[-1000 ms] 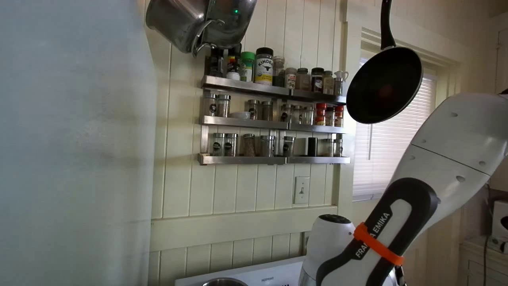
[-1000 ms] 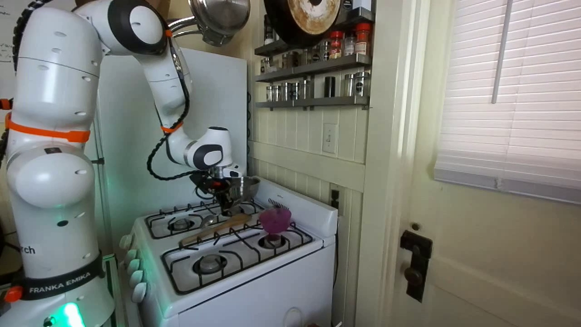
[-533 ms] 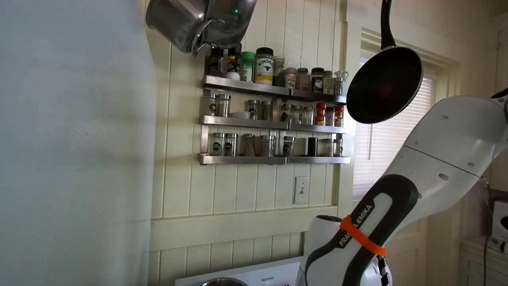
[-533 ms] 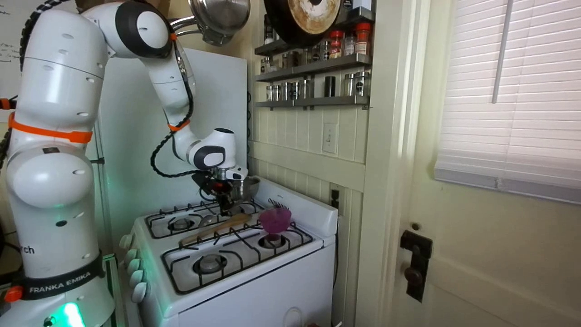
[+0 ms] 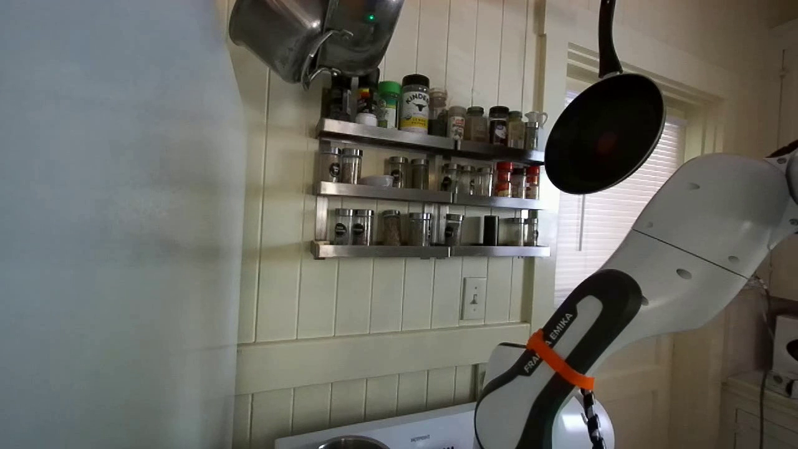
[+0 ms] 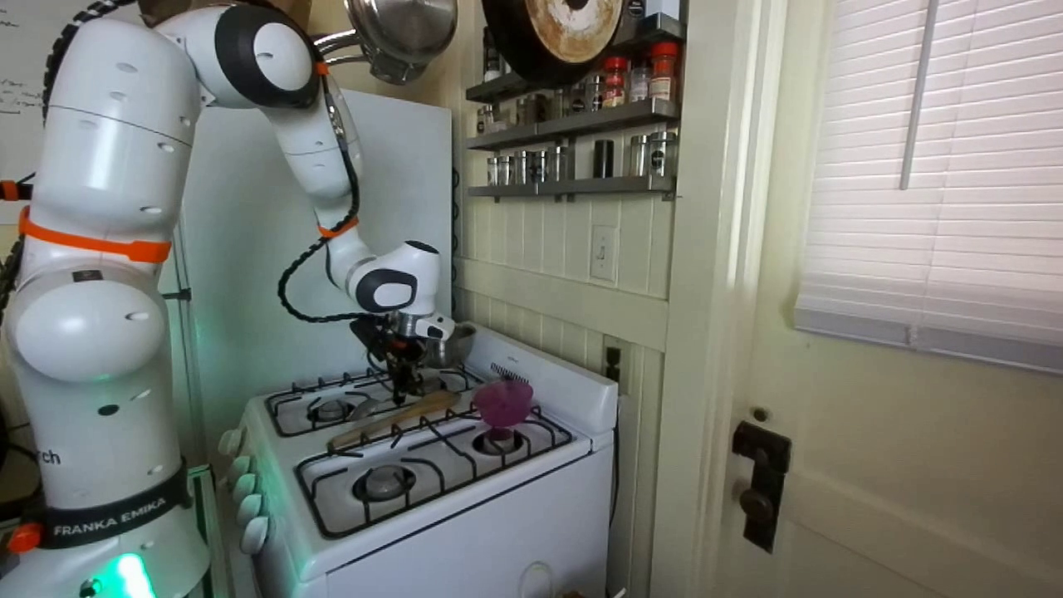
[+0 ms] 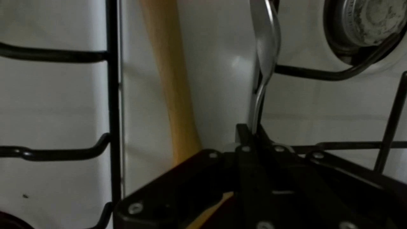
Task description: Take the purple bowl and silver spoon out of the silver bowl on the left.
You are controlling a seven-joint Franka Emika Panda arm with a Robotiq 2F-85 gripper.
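set-down step, probably: your gripper [image 7: 253, 131] pinches the silver spoon [image 7: 267, 54], purple bowl [image 6: 503, 403] already out; next, lower gently and release.

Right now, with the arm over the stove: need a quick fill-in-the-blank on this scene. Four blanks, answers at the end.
1. The gripper holds the silver spoon by its ____.
2. In the wrist view, the wooden utensil appears to the ____ of the silver spoon.
3. In an exterior view, the purple bowl is ____ (inside or outside) the silver bowl.
4. The strap beside the FRANKA EMIKA lettering is coloured ____.

Missing words: handle; left; outside; orange.
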